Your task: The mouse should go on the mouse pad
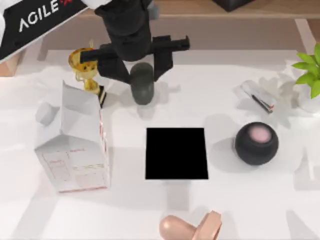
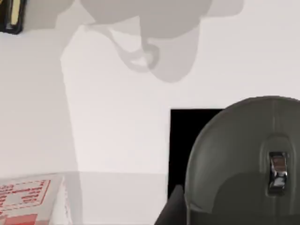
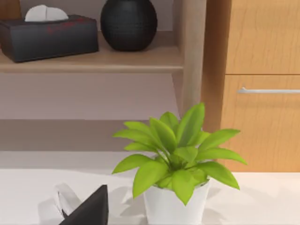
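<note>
White tabletop (image 1: 150, 210): carried everything, lit from above with soft shadows.
Left arm: reached in from the top view's upper left, its end effector (image 1: 141, 70) hanging above the tabletop behind the mouse pad.
Milk carton (image 1: 75, 145): white with red print, lay at the left side, near the pad but apart from it.
Mouse pad (image 1: 176, 153): flat black square near the middle of the tabletop, bare on top; the left wrist view showed its corner (image 2: 192, 140) below and beyond the mouse.
Black ball (image 1: 256, 143): pink top, sat to the right of the pad, apart from it.
Plant (image 1: 310, 75): green leaves in a white pot at the right edge; also close in the right wrist view (image 3: 176, 159).
Mouse (image 1: 142, 83): grey-olive, clamped between the left end effector's fingers, off the pad toward its far left corner.
Trophy (image 1: 85, 67): gold, behind the carton.
Stapler (image 1: 259, 95): pale, behind the ball.
</note>
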Available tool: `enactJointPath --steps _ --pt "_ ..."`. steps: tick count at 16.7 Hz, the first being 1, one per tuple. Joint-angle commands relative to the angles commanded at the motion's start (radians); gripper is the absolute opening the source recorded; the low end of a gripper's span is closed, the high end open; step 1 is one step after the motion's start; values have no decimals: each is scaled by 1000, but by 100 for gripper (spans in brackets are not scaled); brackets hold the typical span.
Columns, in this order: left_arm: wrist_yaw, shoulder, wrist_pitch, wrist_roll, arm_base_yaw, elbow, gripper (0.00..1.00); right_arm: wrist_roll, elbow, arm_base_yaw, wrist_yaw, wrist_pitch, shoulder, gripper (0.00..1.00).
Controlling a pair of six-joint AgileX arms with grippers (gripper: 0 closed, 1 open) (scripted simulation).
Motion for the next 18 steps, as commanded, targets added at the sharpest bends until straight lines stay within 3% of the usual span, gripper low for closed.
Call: enactJointPath --steps 6,18 --pt "-30 177 -54 -144 -181 52 0 0 0 0 0 0 0 100" --pt "-31 185 -17 -144 -182 18 0 0 0 0 0 0 0 100"
